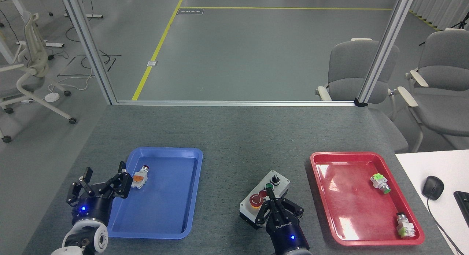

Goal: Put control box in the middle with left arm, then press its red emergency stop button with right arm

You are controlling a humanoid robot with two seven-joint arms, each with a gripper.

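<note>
Midway along the tabletop's near edge sits the control box (264, 197), right gripper (274, 203) poised over it, fingers bunched together, holding nothing. Risk: that tip lands on the small red button, not the big one. Left gripper (99, 185) hangs splayed, empty.

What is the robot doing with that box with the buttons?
The control box sits on the grey table between a blue tray and a red tray. The right gripper, fingers drawn together, reaches over the box beside its big red button; whether it touches is unclear. The left gripper is open, off by the blue tray, holding nothing.
</note>
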